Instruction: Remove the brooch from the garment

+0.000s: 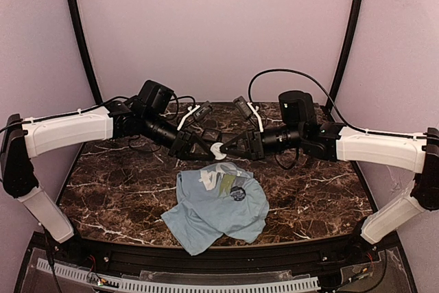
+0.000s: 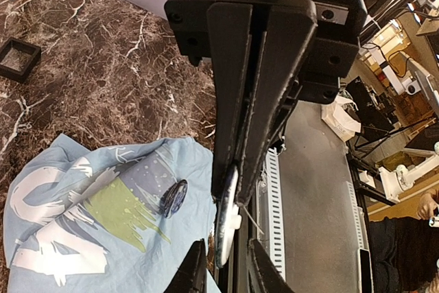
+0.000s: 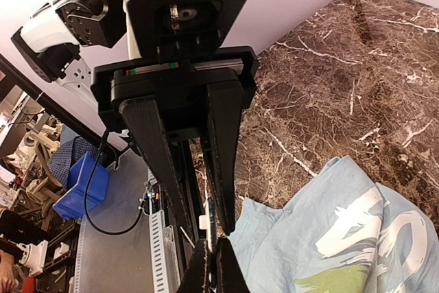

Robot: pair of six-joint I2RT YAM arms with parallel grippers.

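**Q:** Where does the brooch lie?

**A:** Brooch (image 1: 238, 193): a dark round badge on the light blue shirt (image 1: 206, 214), at the right edge of its green-and-white print. It sits in open view, nearer than both grippers and apart from them.

**Q:** And the fingers?

**A:** Left gripper (image 1: 207, 147): fingers almost together, clamped on a pale disc (image 1: 217, 150) with a dark rim and a thin pin, above the shirt's far edge. Right gripper (image 1: 230, 147): fingers partly open, tips at the same disc; whether they pinch it cannot be told.

**Q:** Surroundings? Lettering?

**A:** Marble table (image 1: 116, 183). A small square black tray (image 2: 17, 56) stands on it, apart from the shirt. A blue bin (image 3: 81, 186) is off the table. The shirt's large white letters are creased and unreadable.
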